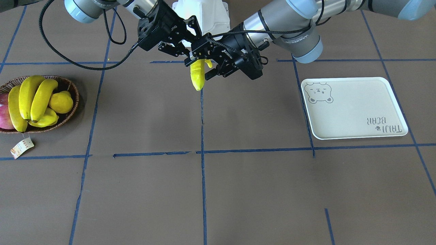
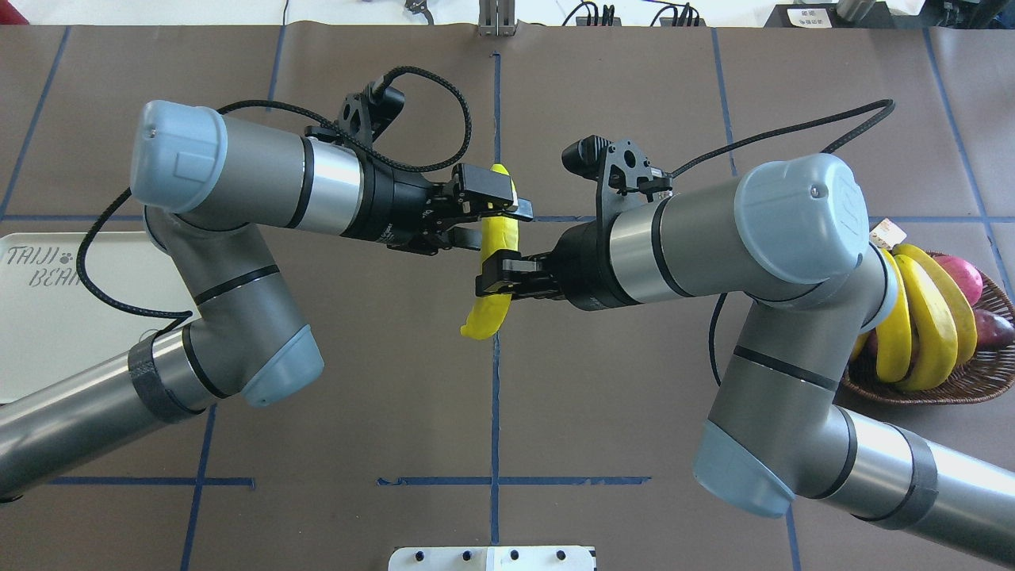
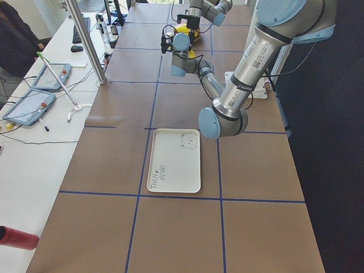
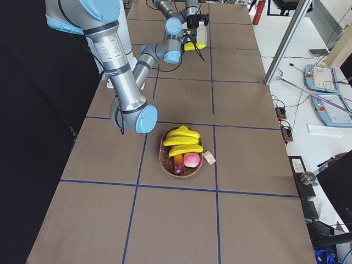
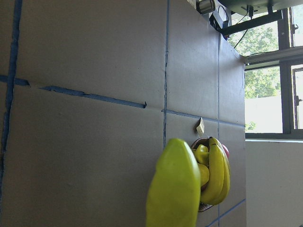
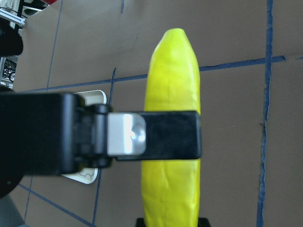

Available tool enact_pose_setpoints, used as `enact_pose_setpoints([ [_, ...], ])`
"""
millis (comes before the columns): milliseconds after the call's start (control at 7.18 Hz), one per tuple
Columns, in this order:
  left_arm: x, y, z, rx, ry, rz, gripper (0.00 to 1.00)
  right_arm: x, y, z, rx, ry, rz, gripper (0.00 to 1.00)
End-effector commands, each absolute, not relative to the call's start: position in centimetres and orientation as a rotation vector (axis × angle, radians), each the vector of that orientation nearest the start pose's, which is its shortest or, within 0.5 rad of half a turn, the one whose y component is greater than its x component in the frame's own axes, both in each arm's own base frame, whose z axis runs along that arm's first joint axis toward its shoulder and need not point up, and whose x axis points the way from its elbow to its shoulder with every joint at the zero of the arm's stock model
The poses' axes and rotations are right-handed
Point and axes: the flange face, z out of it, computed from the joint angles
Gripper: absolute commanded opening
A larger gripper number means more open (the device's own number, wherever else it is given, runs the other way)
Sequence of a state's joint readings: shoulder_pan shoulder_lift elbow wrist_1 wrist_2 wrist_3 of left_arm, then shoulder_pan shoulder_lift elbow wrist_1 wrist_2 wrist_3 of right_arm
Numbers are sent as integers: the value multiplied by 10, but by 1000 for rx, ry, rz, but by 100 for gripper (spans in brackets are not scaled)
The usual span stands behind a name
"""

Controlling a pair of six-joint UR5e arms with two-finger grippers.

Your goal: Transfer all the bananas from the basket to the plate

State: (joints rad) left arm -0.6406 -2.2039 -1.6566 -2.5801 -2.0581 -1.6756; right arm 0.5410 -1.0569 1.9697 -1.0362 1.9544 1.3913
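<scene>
Currently, left fingers (image 6: 170,135) closing on one banana (image 2: 485,313) above the surface (image 1: 238,187), right fingers (image 2: 498,263) clamping it (other bananas (image 1: 30,97) lying in basket (image 1: 73,92))

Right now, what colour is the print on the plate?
Grey, on the cream plate; clearest in the front-facing view.

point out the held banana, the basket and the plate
held banana (image 1: 197,77), front-facing view, its hanging body
basket (image 1: 77,97), front-facing view, wicker rim on view's right
plate (image 1: 354,109), front-facing view, bare middle

Yellow lemon-like fruit (image 1: 62,102), red fruit (image 1: 4,118); blue tape grid (image 1: 203,177) on brown table (image 1: 143,190).
</scene>
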Motion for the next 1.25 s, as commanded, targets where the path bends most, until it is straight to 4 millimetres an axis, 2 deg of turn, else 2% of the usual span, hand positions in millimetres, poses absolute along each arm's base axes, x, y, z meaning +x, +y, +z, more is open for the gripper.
enact_pose_setpoints([
  [0,448,-437,137,101,1705,-137,3,-425,-366,136,207,-1441,16,3],
  [139,447,-438,137,103,1702,-141,0,-424,-366,134,210,-1445,14,20],
  [278,447,-439,139,104,1698,-143,0,-424,-365,133,204,-1446,17,99],
  [696,433,-454,143,136,1683,-166,0,-406,-360,124,204,-1466,31,100],
  [835,413,-478,165,141,1619,-228,0,-395,-360,129,209,-1461,43,100],
  [975,402,-493,201,106,1493,-315,0,-382,-358,139,200,-1424,64,100],
  [1114,365,-522,246,71,1354,-435,0,-366,-364,142,184,-1354,109,100],
])
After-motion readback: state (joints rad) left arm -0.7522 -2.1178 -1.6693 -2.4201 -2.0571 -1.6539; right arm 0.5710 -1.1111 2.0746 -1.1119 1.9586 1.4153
